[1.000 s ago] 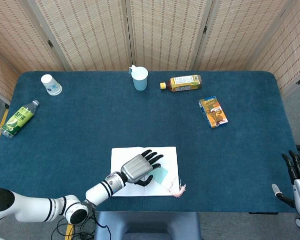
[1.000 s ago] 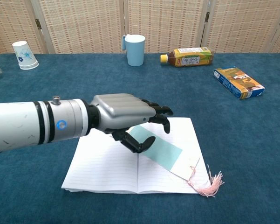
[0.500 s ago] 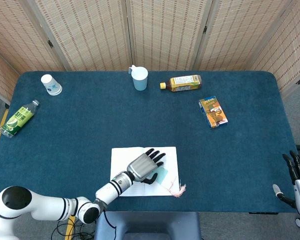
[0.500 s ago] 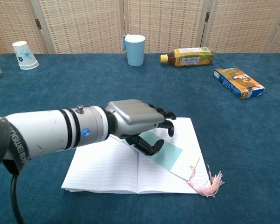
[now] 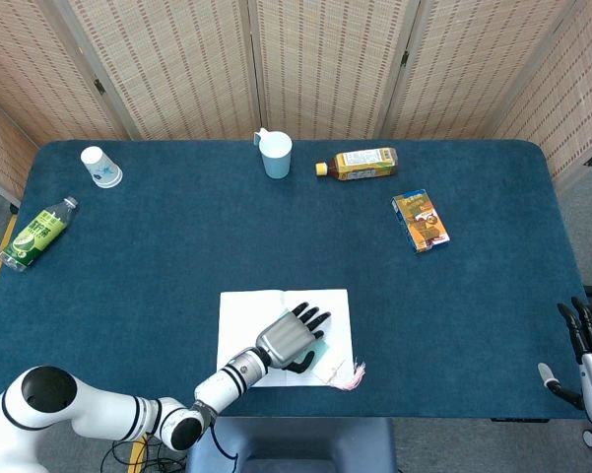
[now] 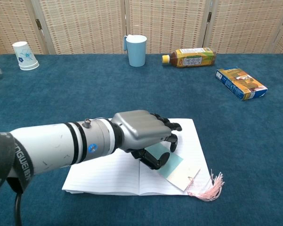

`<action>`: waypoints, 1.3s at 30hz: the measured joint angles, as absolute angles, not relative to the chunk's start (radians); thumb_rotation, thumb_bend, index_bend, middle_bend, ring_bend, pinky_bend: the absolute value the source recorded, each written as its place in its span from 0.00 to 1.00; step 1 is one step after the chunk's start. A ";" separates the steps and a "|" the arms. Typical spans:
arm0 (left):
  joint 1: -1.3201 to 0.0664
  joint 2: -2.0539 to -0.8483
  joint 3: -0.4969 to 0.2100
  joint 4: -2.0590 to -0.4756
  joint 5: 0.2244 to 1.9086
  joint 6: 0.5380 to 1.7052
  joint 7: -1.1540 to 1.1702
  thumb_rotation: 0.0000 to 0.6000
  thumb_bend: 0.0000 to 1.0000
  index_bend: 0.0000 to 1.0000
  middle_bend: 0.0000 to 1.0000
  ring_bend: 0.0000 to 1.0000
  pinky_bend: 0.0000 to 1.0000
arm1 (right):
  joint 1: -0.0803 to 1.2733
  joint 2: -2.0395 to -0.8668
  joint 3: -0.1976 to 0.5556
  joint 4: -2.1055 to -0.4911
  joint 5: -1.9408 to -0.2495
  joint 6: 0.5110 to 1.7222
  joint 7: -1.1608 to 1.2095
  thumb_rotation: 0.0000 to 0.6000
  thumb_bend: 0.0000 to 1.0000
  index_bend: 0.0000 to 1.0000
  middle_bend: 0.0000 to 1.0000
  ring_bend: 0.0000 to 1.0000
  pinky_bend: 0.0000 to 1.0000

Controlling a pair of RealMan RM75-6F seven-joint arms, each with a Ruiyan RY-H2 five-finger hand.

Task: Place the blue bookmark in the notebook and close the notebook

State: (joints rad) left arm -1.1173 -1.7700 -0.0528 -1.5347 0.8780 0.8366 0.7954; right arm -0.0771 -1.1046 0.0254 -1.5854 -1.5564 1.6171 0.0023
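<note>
Over the last second we have drawn our left hand (image 6: pixel 141 133) back toward us and lower across the open notebook (image 6: pixel 103 165), and the blue bookmark (image 6: pixel 172 165) has come with it: it now lies further down the right-hand page, its pale end and pink tassel (image 6: pixel 208 187) nearer the notebook's front right corner than before. In the head view the same shift shows, with the left hand (image 5: pixel 291 337) closer to the near edge of the desk (image 5: pixel 177 246). We judge from this that the bookmark is being slid into place on the page, so the placing is nearly done while the closing has not begun; the notebook lies fully open and flat.

Our left hand reaches in from the left with its back turned up, fingers curled down over the upper end of the bookmark and the thumb tucked beneath. It appears to be holding the bookmark between thumb and fingers, though the contact itself is partly hidden under the palm. The tassel trails off the page onto the desk.

Our right hand (image 5: pixel 586 340) waits at the far right edge, well apart from the notebook, holding nothing, its fingers spread and upright.
</note>
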 measured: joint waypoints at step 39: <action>-0.945 -1.528 0.069 -1.647 1.064 0.913 0.652 0.43 0.65 0.35 0.00 0.00 0.11 | -0.082 -1.111 0.019 -1.591 -1.586 1.637 -0.005 1.00 0.21 0.00 0.03 0.00 0.00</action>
State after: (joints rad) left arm -0.9451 -1.5282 0.0694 -1.6475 1.0641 0.9133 0.6516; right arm -0.0818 -1.1110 0.0187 -1.5907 -1.5860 1.6370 -0.0054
